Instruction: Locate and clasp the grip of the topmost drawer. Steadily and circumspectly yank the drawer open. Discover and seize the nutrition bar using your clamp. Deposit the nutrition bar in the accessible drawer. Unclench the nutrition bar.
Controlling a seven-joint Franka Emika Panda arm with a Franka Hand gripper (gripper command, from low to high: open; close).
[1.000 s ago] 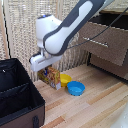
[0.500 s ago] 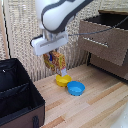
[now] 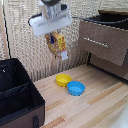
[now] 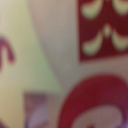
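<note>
Nutrition bar (image 3: 56, 44): hanging in mid-air under the clamp (image 3: 54, 35), above the yellow bowl (image 3: 63, 79); printed face filling the wrist view.
Fingers: clenched on its upper end.
Handling: likely light, stiff carton, glossy and perhaps slippery; best pinched across flat faces.
Topmost drawer (image 3: 106, 40): open, greyish-brown woven texture, slim silver bar.
Tabletop (image 3: 95, 107): pale planks.

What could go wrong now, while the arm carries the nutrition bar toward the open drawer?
1. The nutrition bar hangs from one end under the clamp, high above the yellow bowl and blue bowl. If it slips, it may land on them.
2. The topmost drawer is open, and its front stands tall. A low path could knock the hanging bar against it.
</note>
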